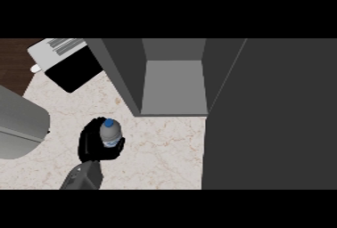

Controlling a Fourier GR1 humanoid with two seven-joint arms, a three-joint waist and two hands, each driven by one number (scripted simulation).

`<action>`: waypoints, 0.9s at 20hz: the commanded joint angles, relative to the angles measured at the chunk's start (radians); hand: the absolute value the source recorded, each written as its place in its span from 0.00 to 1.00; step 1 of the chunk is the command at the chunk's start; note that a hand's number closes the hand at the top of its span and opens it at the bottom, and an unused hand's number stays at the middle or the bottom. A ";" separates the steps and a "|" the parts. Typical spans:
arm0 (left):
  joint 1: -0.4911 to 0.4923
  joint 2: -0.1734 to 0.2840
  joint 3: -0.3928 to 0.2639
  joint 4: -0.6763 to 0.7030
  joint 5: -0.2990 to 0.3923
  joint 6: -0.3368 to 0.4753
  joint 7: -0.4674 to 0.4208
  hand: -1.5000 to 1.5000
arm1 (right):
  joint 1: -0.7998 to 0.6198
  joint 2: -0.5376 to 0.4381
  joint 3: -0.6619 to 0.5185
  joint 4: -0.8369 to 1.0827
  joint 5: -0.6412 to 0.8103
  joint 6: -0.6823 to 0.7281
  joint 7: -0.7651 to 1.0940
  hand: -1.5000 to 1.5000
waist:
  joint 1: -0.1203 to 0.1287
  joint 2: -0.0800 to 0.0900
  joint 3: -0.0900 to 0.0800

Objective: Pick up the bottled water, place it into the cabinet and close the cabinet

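Bottled water (110, 132): clear bottle with a blue cap, held over the counter in front of the open cabinet, a little to its left and apart from it
Long axis: roughly upright as seen from above, slightly tilted, so the cap points up and toward the far side of the view while the body runs down toward the near side
Left hand (97, 144): black, coming in from the lower edge on a grey forearm; its fingers are curled round the bottle's body, with the cap end standing clear above them
Right hand: does not show in the head view
Cabinet (172, 80): dark grey, open, its pale grey inner floor visible between two side walls
Cabinet door (270, 116): broad dark panel swung out at the right, covering much of that side of the counter
Counter (164, 151): pale marbled top
Other things: grey rounded object (20, 124) at the left edge; black and white appliance (66, 62) at the upper left
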 commanded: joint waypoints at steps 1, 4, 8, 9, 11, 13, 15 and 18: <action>0.018 -0.018 -0.040 -0.091 0.003 -0.002 0.025 1.00 | 0.088 0.008 -0.019 -0.172 -0.098 0.019 0.037 0.00 | -0.004 -0.003 0.000; 0.077 -0.018 -0.117 -0.262 0.007 0.047 0.097 1.00 | 0.041 0.027 0.002 -0.123 -0.061 -0.008 0.030 0.00 | 0.014 -0.007 0.001; 0.105 -0.019 -0.315 -0.384 0.104 0.135 0.156 1.00 | 0.018 0.009 -0.003 -0.137 -0.066 -0.013 0.060 0.00 | 0.009 -0.004 0.000; 0.103 -0.019 -0.308 -0.470 0.099 0.135 0.227 1.00 | -0.014 0.031 0.026 -0.084 -0.018 -0.016 0.033 0.00 | 0.015 -0.006 0.001; 0.119 -0.019 -0.403 -0.550 0.118 0.216 0.244 1.00 | 0.013 0.012 -0.001 -0.117 -0.049 -0.010 0.043 0.00 | 0.010 -0.007 0.001; 0.135 -0.019 -0.467 -0.666 0.144 0.294 0.300 1.00 | -0.038 0.040 0.040 -0.079 -0.019 -0.037 0.064 0.00 | 0.014 -0.005 0.001; 0.117 -0.019 -0.542 -0.727 0.129 0.356 0.344 1.00 | -0.047 0.018 0.017 -0.079 -0.042 -0.027 0.077 0.00 | 0.009 -0.003 0.001; 0.098 -0.019 -0.650 -0.867 0.121 0.503 0.477 1.00 | -0.087 0.007 -0.007 -0.059 -0.072 -0.035 0.083 0.00 | 0.015 -0.004 0.002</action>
